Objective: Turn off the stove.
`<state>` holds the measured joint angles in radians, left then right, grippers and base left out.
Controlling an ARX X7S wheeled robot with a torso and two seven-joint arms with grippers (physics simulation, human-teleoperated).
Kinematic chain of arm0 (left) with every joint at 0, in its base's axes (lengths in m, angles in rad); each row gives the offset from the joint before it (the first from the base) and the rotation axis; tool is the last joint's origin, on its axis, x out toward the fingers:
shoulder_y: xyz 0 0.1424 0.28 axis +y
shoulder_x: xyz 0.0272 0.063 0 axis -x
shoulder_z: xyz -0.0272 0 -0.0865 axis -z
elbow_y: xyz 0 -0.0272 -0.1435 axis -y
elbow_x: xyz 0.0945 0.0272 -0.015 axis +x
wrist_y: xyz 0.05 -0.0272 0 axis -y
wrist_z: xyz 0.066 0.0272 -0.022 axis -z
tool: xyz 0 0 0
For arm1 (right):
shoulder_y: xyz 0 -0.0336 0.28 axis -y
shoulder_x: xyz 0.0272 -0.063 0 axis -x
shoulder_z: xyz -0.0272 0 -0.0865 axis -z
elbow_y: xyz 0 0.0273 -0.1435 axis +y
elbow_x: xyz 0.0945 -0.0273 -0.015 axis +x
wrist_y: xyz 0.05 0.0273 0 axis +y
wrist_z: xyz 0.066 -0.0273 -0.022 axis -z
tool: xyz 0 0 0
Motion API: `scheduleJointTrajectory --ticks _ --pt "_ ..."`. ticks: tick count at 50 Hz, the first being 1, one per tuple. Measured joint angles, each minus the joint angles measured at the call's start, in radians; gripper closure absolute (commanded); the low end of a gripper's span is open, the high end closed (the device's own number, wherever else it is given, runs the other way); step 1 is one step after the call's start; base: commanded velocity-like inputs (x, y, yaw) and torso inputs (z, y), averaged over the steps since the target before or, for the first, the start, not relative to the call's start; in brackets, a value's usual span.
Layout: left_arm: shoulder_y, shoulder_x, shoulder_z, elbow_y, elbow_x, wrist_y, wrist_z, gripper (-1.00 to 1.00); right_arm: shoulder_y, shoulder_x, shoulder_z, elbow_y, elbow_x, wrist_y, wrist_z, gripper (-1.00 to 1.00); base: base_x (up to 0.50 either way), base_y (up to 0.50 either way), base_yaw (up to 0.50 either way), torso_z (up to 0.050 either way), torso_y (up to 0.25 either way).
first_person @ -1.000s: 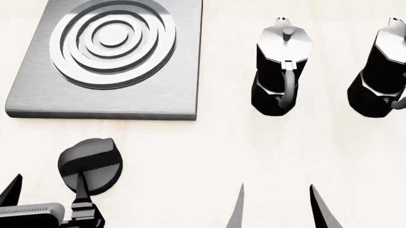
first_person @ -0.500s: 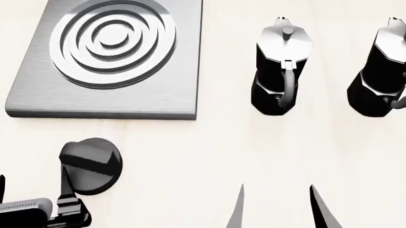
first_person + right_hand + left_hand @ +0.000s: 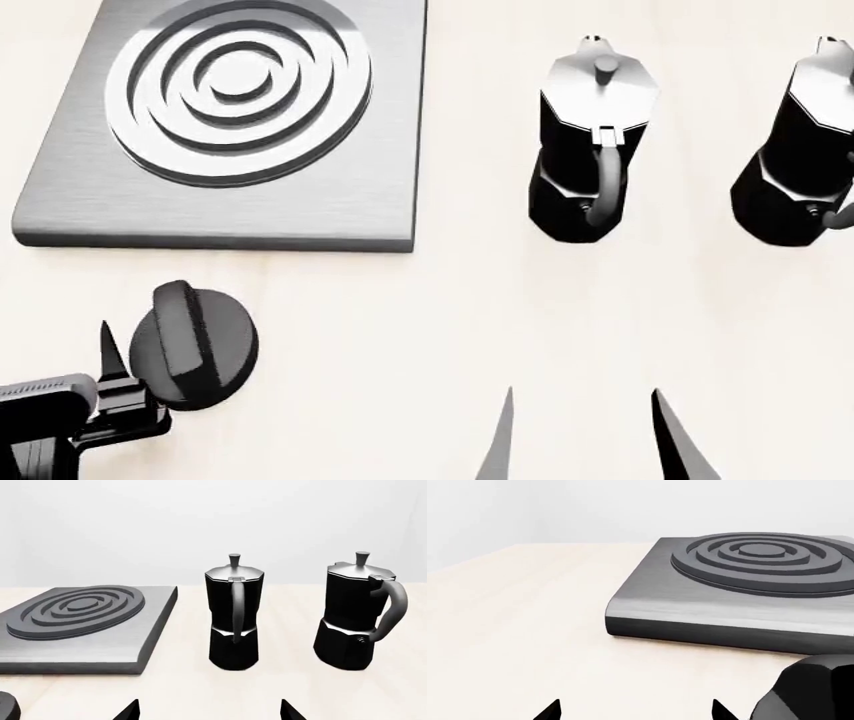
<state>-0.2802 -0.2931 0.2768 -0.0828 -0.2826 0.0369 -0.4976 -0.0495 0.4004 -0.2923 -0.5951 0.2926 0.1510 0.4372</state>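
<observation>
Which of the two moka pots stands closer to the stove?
The left moka pot, fully in the head view; it stands between the stove and the other pot, which is cut by the frame's right edge.

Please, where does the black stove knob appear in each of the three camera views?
Head view: knob at lower left, in front of the stove, by the left claw.
Left wrist view: knob at the bottom right corner, cut off.
Right wrist view: a sliver at the bottom left corner.
Shared landmark: the stove's ringed burner.

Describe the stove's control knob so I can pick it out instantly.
Find the grey stove plate with ringed burner. On the table just in front of its near edge sits the knob, beside the left end effector. It's the only low, round, ridged black disc; the moka pots stand tall.
</observation>
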Motion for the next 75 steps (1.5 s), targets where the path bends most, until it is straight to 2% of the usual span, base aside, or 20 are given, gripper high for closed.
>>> scheduleJointTrajectory --ticks 12,42,58,75 --pt "-0.024 -0.018 0.002 -0.025 -0.024 0.007 0.013 -1.0 0.0 0.003 -0.002 -0.001 0.001 -0.001 0.002 -1.0 0.0 0.0 0.0 0.0 -0.001" --pt "0.049 -0.113 -0.01 0.244 -0.099 -0.081 0.024 -1.0 0.003 0.002 -0.006 0.021 0.001 -0.031 0.001 -1.0 0.0 0.0 0.0 0.0 0.0" --pt "0.097 -0.147 -0.002 0.328 -0.158 -0.085 0.072 -1.0 0.031 -0.016 0.002 0.099 0.021 -0.101 -0.026 -1.0 0.0 0.0 0.0 0.0 0.0" --pt "0.117 -0.166 0.013 0.399 -0.182 -0.101 0.087 -1.0 0.099 -0.027 0.004 0.135 0.027 -0.097 -0.03 -1.0 0.0 0.0 0.0 0.0 0.0"
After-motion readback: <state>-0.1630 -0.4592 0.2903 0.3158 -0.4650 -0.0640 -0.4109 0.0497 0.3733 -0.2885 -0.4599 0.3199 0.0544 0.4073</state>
